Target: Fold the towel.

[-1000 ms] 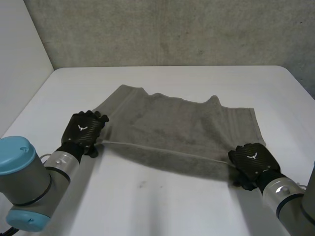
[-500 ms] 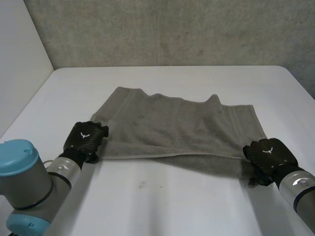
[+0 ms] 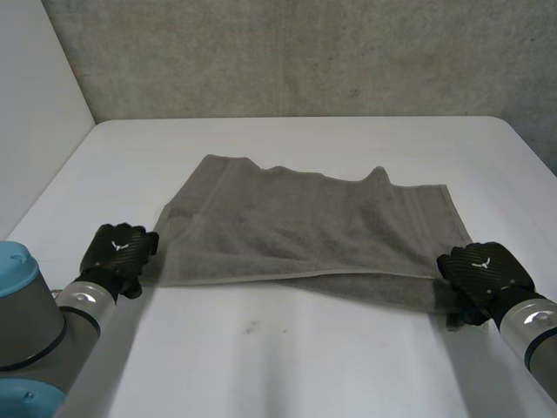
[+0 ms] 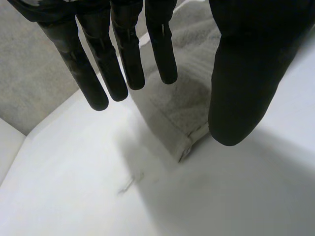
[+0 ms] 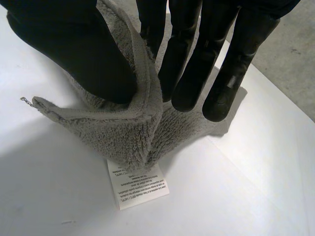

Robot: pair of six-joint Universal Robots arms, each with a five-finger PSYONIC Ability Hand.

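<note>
Moved: left hand (image 3: 117,251) had slid off the towel (image 3: 313,226) and out to the side since half a second before. The near edge, held up in the air a second before, now lay flat.
Towel: grey and in two layers, one on top of the other. The bottom layer peeked out along the near right side.
Where: in the middle of the white table (image 3: 261,366), between the two hands.
Way it pointed: its long side ran from left to right across the table, and its far edge was wavy.
Feel and shape: soft and fluffy, with a flat band near the right end and a wide four-sided shape. A small white tag (image 5: 138,186) with tiny print stuck out from under the near right corner.
Left hand: fingers were straight and spread away from the thumb, holding nothing. The near left corner lay on the table just below the fingertips.
Right hand (image 3: 483,272): it was at the near right corner, with a fold of cloth pinched between the thumb and the straight fingers.
</note>
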